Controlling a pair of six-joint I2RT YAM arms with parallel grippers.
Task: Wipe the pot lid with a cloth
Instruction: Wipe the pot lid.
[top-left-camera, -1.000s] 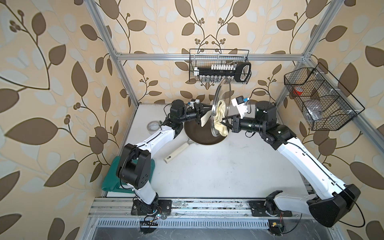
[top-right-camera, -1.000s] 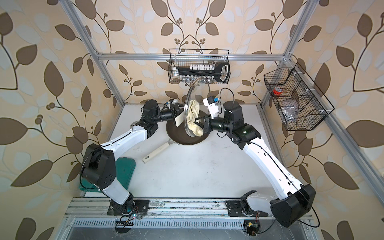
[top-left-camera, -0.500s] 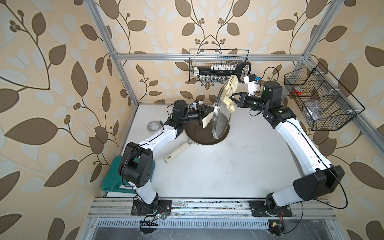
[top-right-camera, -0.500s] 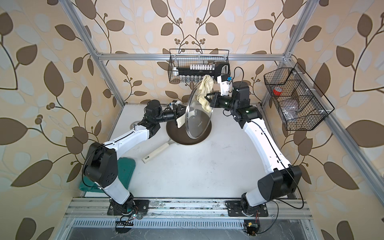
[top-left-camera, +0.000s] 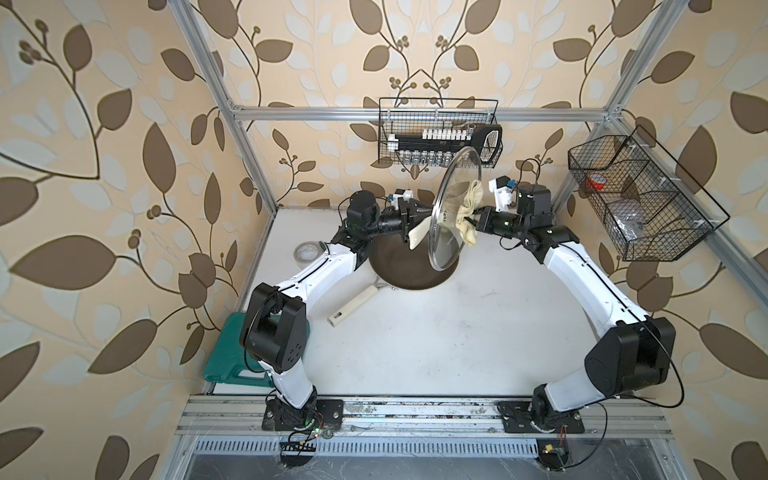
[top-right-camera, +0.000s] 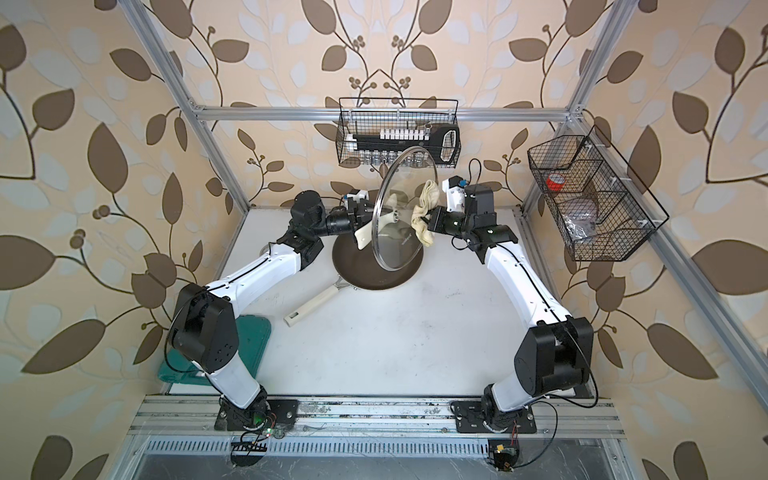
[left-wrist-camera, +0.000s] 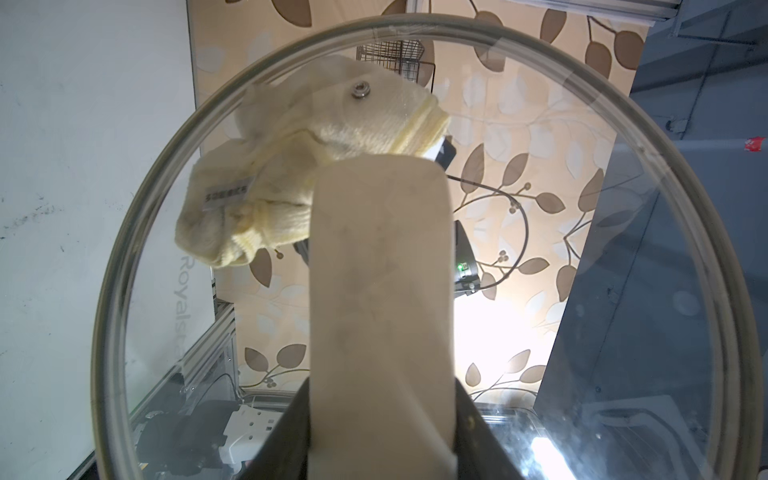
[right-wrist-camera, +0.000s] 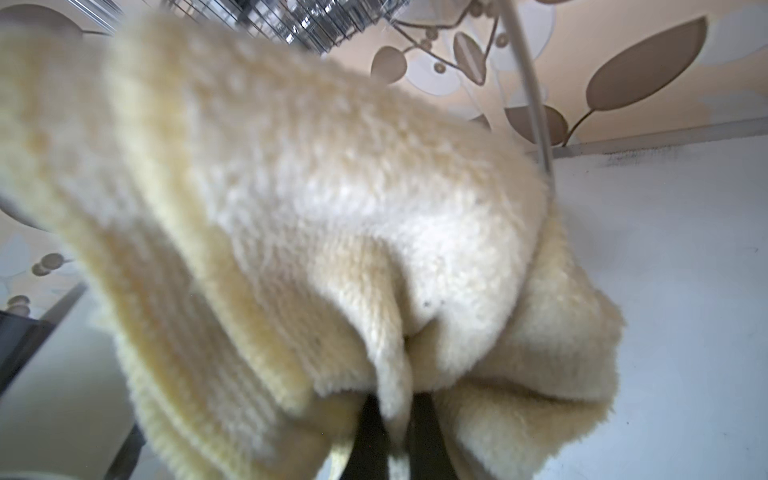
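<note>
The pot lid (top-left-camera: 451, 241) (top-right-camera: 401, 249) stands on edge above the pan, glass face toward the right arm. My left gripper (top-left-camera: 409, 216) (top-right-camera: 359, 216) (left-wrist-camera: 380, 399) is shut on its cream bar handle (left-wrist-camera: 380, 270). My right gripper (top-left-camera: 478, 218) (top-right-camera: 432, 218) (right-wrist-camera: 397, 415) is shut on the pale yellow cloth (top-left-camera: 467, 212) (top-right-camera: 424, 216) (right-wrist-camera: 332, 208). In the left wrist view the cloth (left-wrist-camera: 316, 137) shows through the glass (left-wrist-camera: 582, 249), lying against the lid's inner face beside the handle's end and over the small metal steam vent.
A dark frying pan (top-left-camera: 403, 270) with a cream handle (top-left-camera: 353, 305) lies under the lid. A tape roll (top-left-camera: 306, 252) sits at the back left, a green case (top-left-camera: 226, 357) at the front left. Wire baskets hang on the back wall (top-left-camera: 436, 137) and right wall (top-left-camera: 640, 199).
My right gripper carried the cloth from low on the lid up to its top edge, then back down to the upper middle. The left gripper kept holding the lid, tilting it slightly.
</note>
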